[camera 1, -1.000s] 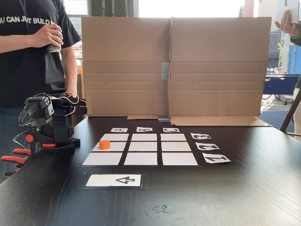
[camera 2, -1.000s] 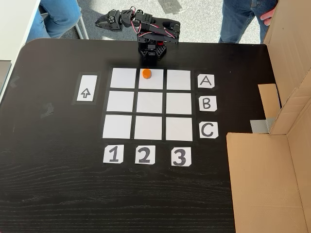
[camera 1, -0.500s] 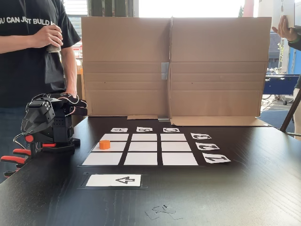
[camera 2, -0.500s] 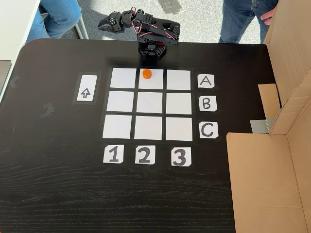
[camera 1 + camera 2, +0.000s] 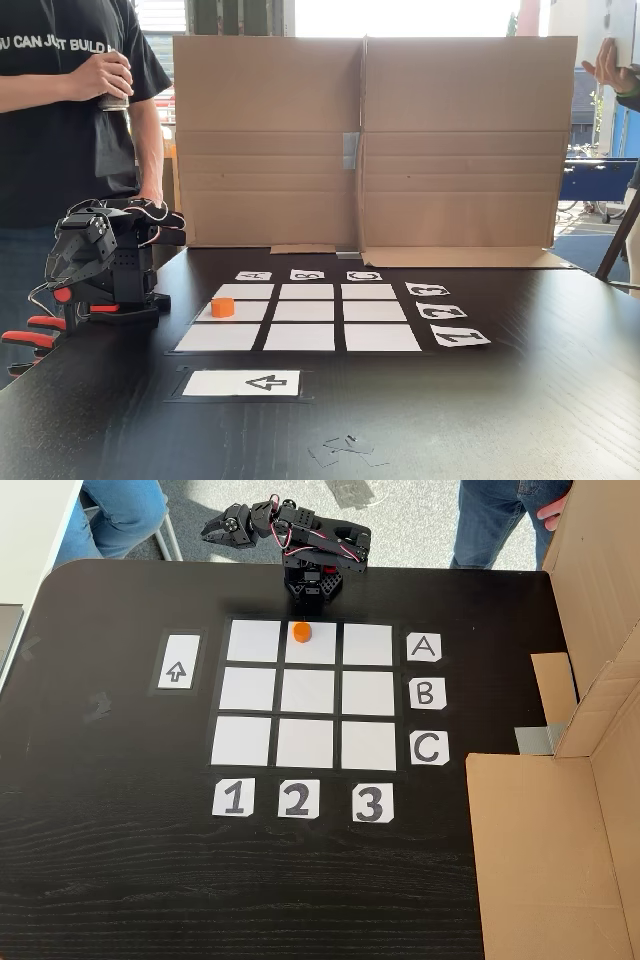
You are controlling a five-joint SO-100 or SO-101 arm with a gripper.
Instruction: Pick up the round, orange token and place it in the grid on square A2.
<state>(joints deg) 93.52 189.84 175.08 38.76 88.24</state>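
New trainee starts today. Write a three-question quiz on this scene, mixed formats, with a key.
1. True or false: the orange token sits on the middle square of the grid.
2. Multiple choice: in the fixed view from above, the arrow card lies (a) left of the grid, (b) right of it, (c) below it.
3. Fill in: the gripper is folded back near the arm's base, apart from the ____.

Key: 1 false, it sits on square A2, the middle cell of row A. 2 a. 3 token.
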